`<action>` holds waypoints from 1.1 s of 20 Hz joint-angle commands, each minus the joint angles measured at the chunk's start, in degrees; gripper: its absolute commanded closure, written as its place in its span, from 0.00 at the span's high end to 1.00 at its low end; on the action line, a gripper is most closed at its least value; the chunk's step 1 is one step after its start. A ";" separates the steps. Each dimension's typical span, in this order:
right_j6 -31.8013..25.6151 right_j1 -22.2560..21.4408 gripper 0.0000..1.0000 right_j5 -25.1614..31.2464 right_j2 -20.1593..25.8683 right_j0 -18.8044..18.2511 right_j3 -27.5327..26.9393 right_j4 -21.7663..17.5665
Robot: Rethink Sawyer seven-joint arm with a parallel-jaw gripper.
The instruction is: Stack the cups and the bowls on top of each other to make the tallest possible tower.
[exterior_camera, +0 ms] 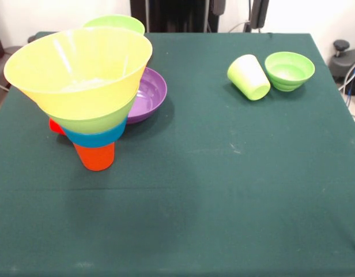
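Note:
The tower (pixel 88 92) stands on the left of the green table: an orange cup (pixel 95 156) at the bottom, then a blue bowl (pixel 97 137), a lime green bowl (pixel 94 123) and a big yellow bowl (pixel 79 66) on top, opening upward and leaning slightly. A purple bowl (pixel 148 95) sits just behind and right of it. Part of a red cup (pixel 55 126) peeks out at the tower's left. Another lime green bowl (pixel 117 23) shows behind the yellow rim. At the right, a lime green cup (pixel 248 77) lies tilted beside a small lime green bowl (pixel 289 70). The gripper's dark fingertips show at the top edge.
The green tablecloth (pixel 223 190) covers the whole table. Dark robot hardware (pixel 172 14) stands at the far edge, and cables with black equipment (pixel 347 63) sit off the table's right side.

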 commanded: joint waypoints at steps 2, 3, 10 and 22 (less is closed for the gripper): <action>5.07 0.79 1.00 -8.54 3.52 0.91 17.25 -0.93; 5.59 0.69 1.00 -9.76 3.43 0.85 17.76 -0.78; 5.08 2.85 1.00 -16.76 3.85 -1.70 18.10 -0.60; -0.80 -4.92 1.00 -29.25 8.23 -7.69 37.89 -3.32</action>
